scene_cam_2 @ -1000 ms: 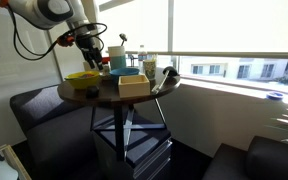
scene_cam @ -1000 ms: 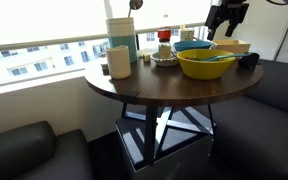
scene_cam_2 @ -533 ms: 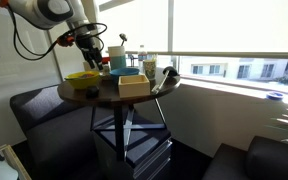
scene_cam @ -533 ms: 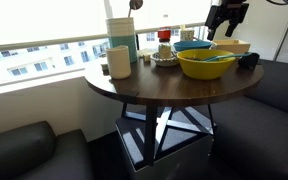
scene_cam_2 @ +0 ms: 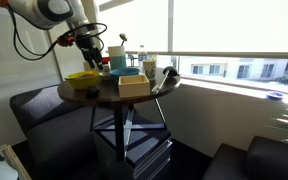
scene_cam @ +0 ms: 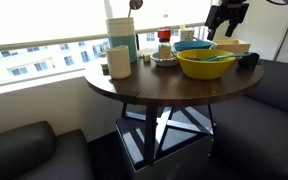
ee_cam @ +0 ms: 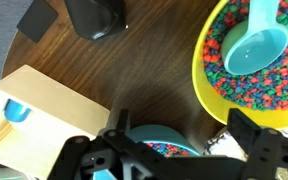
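Gripper [ee_cam: 172,150] jaws are spread wide apart, held above the blue bowl [ee_cam: 149,133] of coloured beads, which is set on the round table [ee_cam: 154,70] between a wooden box [ee_cam: 44,108] at left and a yellow bowl [ee_cam: 200,75] with a blue scoop [ee_cam: 256,48] at right. The gripper is judged to be holding still; next, a straight descent clear of both rims is called for.

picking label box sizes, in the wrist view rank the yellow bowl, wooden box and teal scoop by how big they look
1-2. yellow bowl and wooden box: they look about alike and both are cut off by the frame edge, so unranked.
3. teal scoop, lying in the bowl, clearly smallest.
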